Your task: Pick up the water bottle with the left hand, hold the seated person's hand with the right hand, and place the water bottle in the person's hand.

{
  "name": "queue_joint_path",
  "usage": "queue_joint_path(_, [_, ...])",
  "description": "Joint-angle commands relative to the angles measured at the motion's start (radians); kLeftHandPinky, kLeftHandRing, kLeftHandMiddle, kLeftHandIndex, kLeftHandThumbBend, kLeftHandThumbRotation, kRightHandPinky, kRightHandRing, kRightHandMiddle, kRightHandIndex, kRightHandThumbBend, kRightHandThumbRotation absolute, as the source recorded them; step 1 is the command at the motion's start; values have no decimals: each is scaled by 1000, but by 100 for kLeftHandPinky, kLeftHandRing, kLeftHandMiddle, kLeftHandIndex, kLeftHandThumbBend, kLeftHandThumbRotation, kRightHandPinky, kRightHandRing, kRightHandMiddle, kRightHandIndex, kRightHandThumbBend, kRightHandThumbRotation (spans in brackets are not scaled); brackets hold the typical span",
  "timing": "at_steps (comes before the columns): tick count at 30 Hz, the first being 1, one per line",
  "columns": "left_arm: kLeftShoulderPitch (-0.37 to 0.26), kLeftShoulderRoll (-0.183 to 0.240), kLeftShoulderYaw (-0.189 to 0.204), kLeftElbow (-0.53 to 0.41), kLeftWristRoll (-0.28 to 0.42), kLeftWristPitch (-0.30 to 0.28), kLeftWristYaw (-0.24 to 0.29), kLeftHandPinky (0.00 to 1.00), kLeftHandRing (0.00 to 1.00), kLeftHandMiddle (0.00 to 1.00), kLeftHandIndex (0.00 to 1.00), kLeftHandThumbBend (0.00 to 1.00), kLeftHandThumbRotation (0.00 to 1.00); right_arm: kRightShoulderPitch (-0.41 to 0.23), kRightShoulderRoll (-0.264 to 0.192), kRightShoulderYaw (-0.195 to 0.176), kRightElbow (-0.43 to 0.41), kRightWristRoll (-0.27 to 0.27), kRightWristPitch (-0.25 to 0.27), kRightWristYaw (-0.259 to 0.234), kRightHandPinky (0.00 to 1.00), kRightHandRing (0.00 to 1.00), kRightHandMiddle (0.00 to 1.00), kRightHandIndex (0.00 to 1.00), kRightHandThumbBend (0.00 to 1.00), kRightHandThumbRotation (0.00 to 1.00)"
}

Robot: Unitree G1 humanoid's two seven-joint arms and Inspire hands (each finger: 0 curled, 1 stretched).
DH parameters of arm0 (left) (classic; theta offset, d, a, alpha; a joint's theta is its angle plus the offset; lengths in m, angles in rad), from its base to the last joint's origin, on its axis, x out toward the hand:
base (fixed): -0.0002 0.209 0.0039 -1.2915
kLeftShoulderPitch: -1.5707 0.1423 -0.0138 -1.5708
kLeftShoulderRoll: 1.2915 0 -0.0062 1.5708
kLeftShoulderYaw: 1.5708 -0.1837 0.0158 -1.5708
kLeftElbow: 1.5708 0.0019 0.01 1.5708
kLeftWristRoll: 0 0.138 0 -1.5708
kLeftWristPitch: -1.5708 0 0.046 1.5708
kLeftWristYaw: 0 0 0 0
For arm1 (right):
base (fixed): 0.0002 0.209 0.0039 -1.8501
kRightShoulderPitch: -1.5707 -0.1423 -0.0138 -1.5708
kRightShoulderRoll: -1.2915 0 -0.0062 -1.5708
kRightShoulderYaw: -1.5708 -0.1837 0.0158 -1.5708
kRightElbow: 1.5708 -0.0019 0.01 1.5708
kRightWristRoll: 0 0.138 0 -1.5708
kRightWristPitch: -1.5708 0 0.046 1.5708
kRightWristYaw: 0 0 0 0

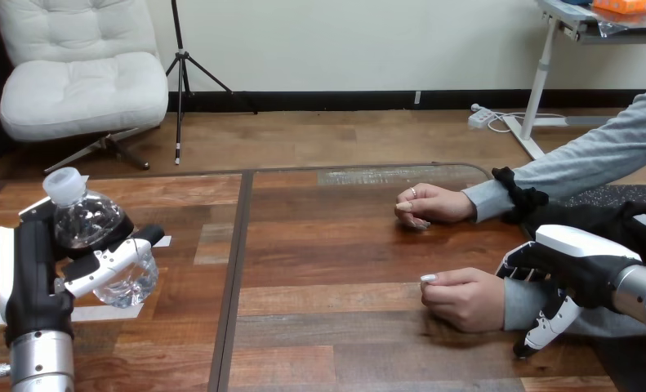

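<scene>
My left hand (27, 282) is at the view's left, lifted off the wooden table (336, 261), its fingers and thumb curled round a clear water bottle (99, 224) with a white cap. The bottle leans to the left. The person's nearer hand (460, 298) rests on the table at the right as a loose fist. My right hand (576, 265) lies over that hand's wrist, fingers on the far side and thumb on the near side of the grey sleeve, half open. The person's farther hand (429, 204) rests fisted on the table further back.
White tape marks (99, 312) lie on the table under and beside the bottle. A dark seam (236, 269) runs front to back between my left hand and the person's hands. The person's grey-sleeved arm (597, 159) crosses the right side.
</scene>
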Motion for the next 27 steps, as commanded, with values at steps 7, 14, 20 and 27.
queue_joint_path(7, [-59,0,14,-62,-27,-47,-12,25,29,34,36,72,0,-58,5,-18,-27,35,-3,-19,52,56,62,61,87,0])
queue_joint_path(14, [-57,3,12,-71,-12,-34,0,25,29,34,36,72,0,-52,10,-26,-33,59,5,-24,50,53,60,59,83,0])
queue_joint_path(20, [-57,3,12,-71,-10,-36,4,25,29,34,36,72,0,-52,8,-25,-31,67,1,-31,48,51,58,57,80,0])
queue_joint_path(27, [-56,0,14,-78,-11,-32,6,25,29,34,36,73,0,-52,7,-22,-34,72,8,-34,47,50,56,56,78,0])
